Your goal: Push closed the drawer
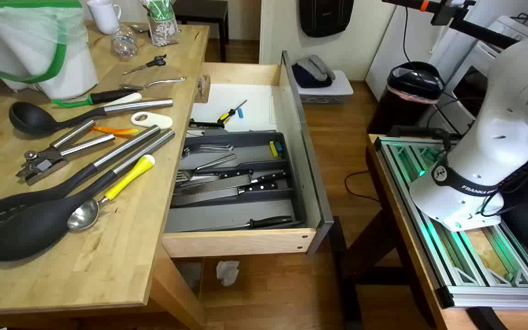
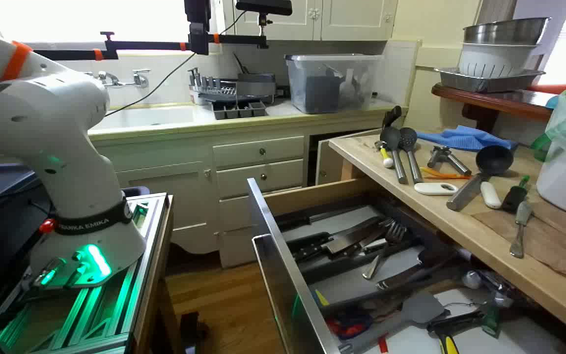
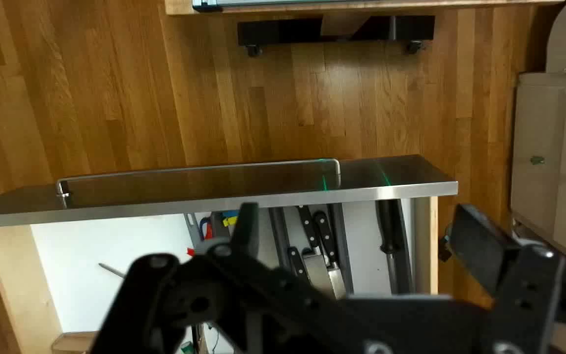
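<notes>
Drawer (image 1: 241,243) stands open beyond the desk (image 1: 122,266), gripper (image 3: 359,228) spread wide above it

The light-wood drawer juts out from the desk's long edge, the one facing the white robot arm (image 1: 488,133), between that edge's two corners. Its grey front panel (image 3: 214,189) carries a long bar handle (image 3: 194,168). Inside, a dark divided cutlery tray (image 1: 255,208) holds a fork (image 1: 216,162) and black-handled knives (image 1: 222,184). In the wrist view, the gripper's fingers (image 3: 246,228) are far apart and grip nothing: one shows over the drawer's interior, the other beyond its side wall (image 3: 434,246). On the desk, a black spoon (image 1: 39,224) and a slotted spoon (image 1: 12,213) lie toward the corner nearer the sink (image 2: 150,115), their steel handles (image 1: 126,145) pointing to the long edge. Farther along the desk, well in from that edge, stands a white bucket (image 1: 78,73) with a green handle (image 1: 57,66).
</notes>
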You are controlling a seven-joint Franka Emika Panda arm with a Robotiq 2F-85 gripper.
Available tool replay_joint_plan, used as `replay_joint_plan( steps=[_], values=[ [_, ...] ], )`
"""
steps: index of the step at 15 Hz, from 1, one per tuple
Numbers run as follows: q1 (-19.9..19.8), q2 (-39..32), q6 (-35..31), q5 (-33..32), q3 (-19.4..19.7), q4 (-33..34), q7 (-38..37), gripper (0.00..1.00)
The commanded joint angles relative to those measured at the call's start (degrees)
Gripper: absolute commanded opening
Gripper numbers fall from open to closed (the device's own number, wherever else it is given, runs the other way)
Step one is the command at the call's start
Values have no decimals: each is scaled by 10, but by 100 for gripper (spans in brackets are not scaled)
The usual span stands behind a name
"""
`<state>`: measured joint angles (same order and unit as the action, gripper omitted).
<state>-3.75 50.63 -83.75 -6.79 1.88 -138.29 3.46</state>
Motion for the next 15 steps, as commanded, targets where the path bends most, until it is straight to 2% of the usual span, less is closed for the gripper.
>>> replay_joint_plan(
  steps=[1,6,15],
  values=[
    [9,-1,2,-3,5,2,-5,100],
    [9,-1,2,-3,5,2,-5,100],
    [-5,-13,-147,-30,75,-87,45,100]
  ],
)
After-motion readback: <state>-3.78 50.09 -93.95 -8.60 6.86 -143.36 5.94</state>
